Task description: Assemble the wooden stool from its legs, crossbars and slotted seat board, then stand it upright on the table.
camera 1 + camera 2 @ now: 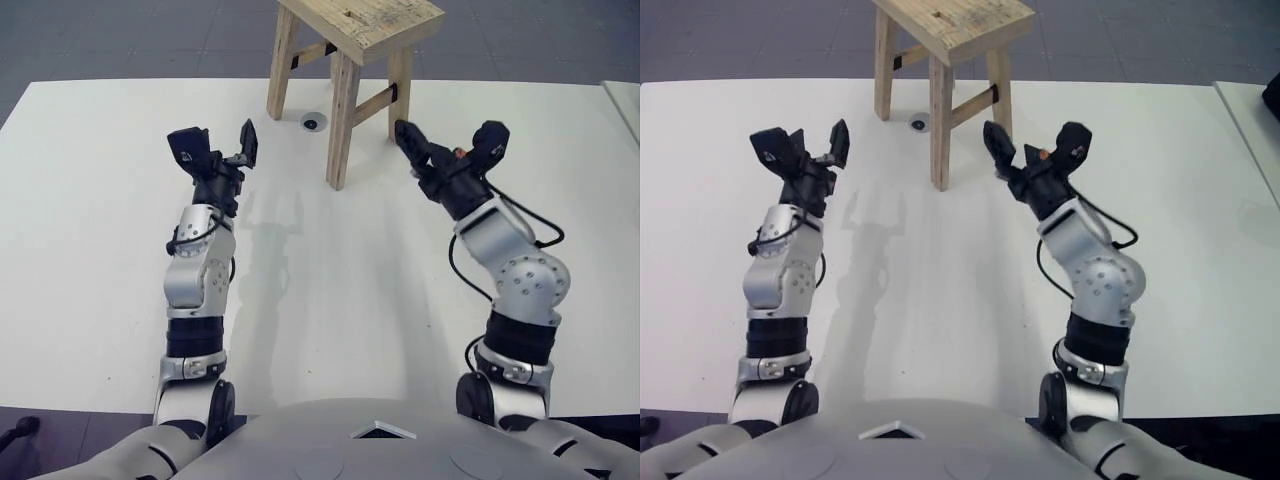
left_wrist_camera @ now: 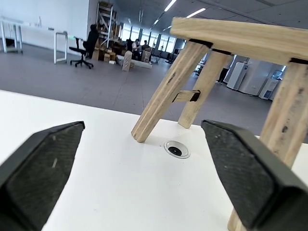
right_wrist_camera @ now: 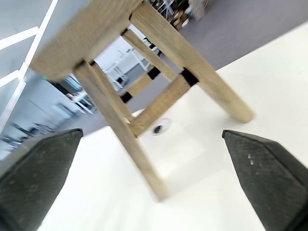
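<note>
The wooden stool (image 1: pixel 345 60) stands upright at the far middle of the white table (image 1: pixel 320 300), its seat board on top, legs splayed and crossbars set between them. My left gripper (image 1: pixel 215 148) hovers open to the stool's left, a short way off its front leg (image 2: pixel 163 94). My right gripper (image 1: pixel 448 142) is open just right of the stool's right leg, close to it but apart. Both wrist views look between wide-spread black pads (image 2: pixel 38 163) at the stool (image 3: pixel 144 82) from below seat height. Nothing is held.
A round cable grommet (image 1: pixel 313 121) is set in the tabletop under the stool. Another table's edge (image 1: pixel 625 100) shows at the far right. Open tabletop stretches in front of the stool and between the arms.
</note>
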{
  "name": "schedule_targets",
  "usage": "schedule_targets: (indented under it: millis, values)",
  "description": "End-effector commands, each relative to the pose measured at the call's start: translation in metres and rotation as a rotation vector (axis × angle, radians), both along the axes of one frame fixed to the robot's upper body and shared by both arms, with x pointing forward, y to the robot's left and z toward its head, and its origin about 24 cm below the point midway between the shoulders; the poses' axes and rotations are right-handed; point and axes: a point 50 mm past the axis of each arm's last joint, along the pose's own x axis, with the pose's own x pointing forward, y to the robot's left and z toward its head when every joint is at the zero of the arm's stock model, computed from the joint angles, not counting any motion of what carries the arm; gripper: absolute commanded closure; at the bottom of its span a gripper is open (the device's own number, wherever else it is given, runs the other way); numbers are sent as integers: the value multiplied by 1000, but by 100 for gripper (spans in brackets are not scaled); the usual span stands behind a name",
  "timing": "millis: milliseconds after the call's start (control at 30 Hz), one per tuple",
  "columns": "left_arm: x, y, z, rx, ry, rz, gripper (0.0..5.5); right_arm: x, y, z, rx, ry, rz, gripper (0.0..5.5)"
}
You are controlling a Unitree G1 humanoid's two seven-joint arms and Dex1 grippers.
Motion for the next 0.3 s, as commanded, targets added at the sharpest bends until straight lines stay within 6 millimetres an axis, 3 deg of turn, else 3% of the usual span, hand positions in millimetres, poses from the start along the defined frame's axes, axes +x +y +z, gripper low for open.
schedule_targets:
  millis: [33,133,300]
  values:
    - [-14,-14,0,156,-92,-48,27,-11,3,-16,-280,-120,-48,10]
    - [-19,-17,-4,195,-102,-46,12,-15,0,-22,-378,-175,-97,10]
    - [-23,-19,-8,190,-90,-33,12,-21,-6,-28,-399,-202,-165,10]
